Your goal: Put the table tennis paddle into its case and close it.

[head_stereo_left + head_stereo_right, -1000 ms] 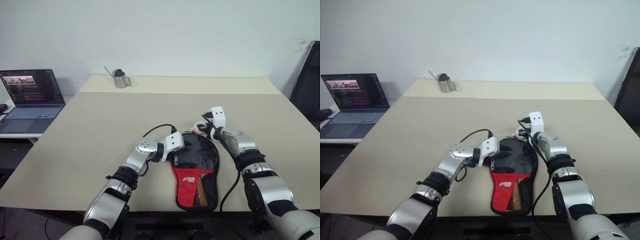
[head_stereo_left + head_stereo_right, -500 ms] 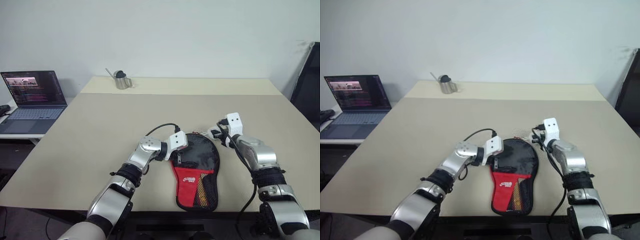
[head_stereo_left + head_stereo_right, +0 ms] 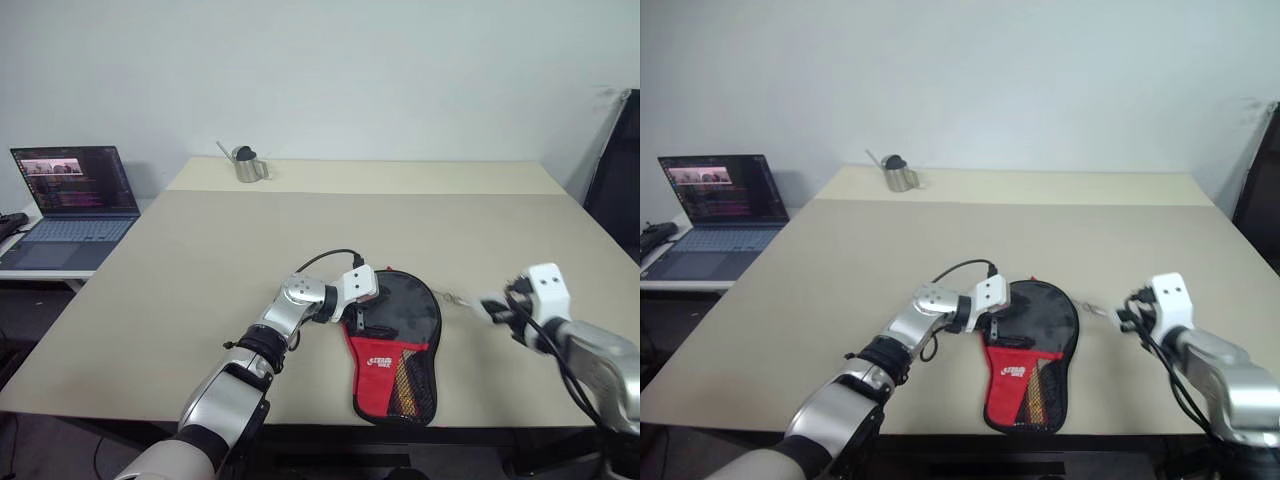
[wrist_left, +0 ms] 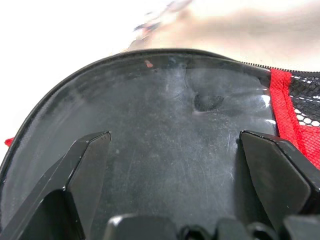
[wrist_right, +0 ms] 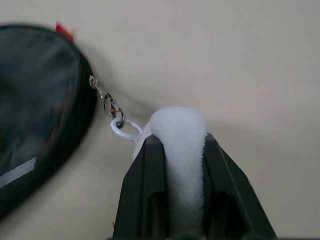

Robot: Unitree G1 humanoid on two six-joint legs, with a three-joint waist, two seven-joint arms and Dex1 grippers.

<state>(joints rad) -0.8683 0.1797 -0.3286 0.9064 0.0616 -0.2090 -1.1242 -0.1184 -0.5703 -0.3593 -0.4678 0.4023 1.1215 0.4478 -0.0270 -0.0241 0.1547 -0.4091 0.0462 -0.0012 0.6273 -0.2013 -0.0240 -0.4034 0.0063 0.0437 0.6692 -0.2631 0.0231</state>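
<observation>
Black-and-red case [image 3: 393,345] lies flat near the table's [image 3: 200,250] front edge, paddle apparently inside; left gripper [image 4: 175,165] presses it wide-open while right gripper [image 5: 177,150] pinches the white zipper pull-tab [image 5: 177,130], closing apparently unfinished.

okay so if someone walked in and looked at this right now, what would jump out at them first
Probably the black and red case lying near the table's front edge, with the left claw open over its round end. Next, the right claw, off to the case's right, pinching a white tab linked to the case's zipper.
</observation>
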